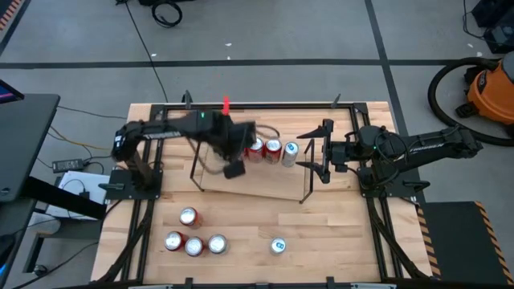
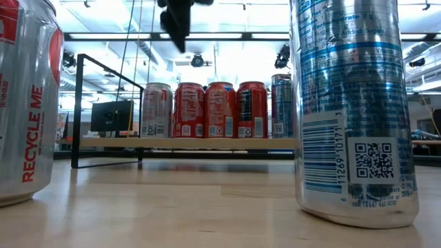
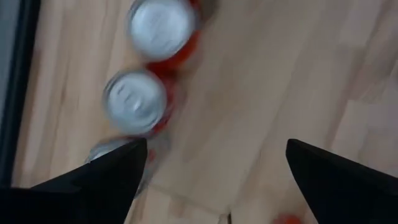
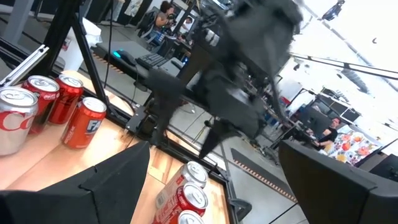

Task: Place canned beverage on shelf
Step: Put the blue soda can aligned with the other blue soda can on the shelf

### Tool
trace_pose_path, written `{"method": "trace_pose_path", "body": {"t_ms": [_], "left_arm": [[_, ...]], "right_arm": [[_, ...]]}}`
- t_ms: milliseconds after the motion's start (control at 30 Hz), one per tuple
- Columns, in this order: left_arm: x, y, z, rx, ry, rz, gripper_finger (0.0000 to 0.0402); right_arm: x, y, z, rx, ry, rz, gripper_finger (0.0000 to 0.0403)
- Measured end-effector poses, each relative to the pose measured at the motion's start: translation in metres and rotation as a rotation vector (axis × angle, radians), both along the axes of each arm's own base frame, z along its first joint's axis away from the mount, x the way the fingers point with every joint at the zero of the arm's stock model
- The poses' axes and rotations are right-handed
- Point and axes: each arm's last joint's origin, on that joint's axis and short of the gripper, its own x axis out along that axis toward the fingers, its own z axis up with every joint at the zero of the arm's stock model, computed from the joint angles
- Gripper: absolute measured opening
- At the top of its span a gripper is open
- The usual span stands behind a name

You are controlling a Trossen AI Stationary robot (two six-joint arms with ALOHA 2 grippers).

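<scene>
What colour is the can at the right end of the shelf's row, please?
Blue and silver; the can shows best in the low view.

Even overhead light on the desk (image 1: 321,217), soft short shadows under cans. Low view strongly backlit: ceiling strip lights (image 2: 227,34) blown out, glare behind the shelf (image 2: 207,143). Near cans (image 2: 348,103) loom large and soft. Left wrist view motion-blurred, can tops (image 3: 163,26) smeared. Right wrist view: left arm (image 4: 242,68) blurred, background bright.

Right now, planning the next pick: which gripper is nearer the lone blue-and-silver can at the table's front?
Left gripper is nearer the can; right gripper lies farther back.
</scene>
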Motion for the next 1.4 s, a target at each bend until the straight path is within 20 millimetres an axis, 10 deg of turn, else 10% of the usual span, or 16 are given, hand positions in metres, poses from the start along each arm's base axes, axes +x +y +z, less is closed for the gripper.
{"method": "trace_pose_path", "body": {"t_ms": [233,633,1400], "left_arm": [[0.011,-0.07,0.004,0.207,-0.175,-0.025,0.0389],[-0.006,-0.158,-0.048,0.1,-0.187,0.027,0.0389],[-0.002,-0.169,-0.083,0.009,-0.225,0.073,0.0389]], "right_arm": [[0.0,-0.001,0.005,0.03,-0.049,-0.001,0.0368],[0.001,0.0,0.006,0.067,-0.062,0.036,0.0368],[0.011,-0.001,0.002,0.059,-0.07,-0.024,0.035]]}}
